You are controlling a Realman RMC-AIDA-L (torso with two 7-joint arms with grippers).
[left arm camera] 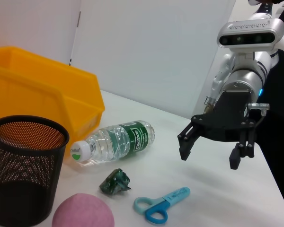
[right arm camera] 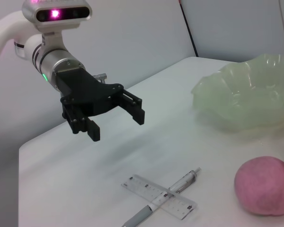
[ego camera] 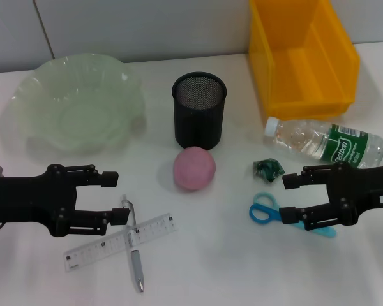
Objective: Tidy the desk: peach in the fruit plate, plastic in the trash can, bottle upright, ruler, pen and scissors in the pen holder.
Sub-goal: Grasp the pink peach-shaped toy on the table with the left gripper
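Head view shows me the scissors [ego camera: 274, 215] flat on the desk [ego camera: 230, 268], partly under my right gripper [ego camera: 287, 197], whose jaws hang apart above them. My left gripper [ego camera: 118, 196], jaws also apart, hovers beside the pen [ego camera: 133, 248] crossed over the ruler [ego camera: 120, 241].

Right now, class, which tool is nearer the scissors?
Right. The right tool hovers open directly over the scissors; the left tool is across the desk, above the ruler.

Bottle [left arm camera: 114, 141] lying down, right claw [left arm camera: 209, 153] open above desk [left arm camera: 199, 189]
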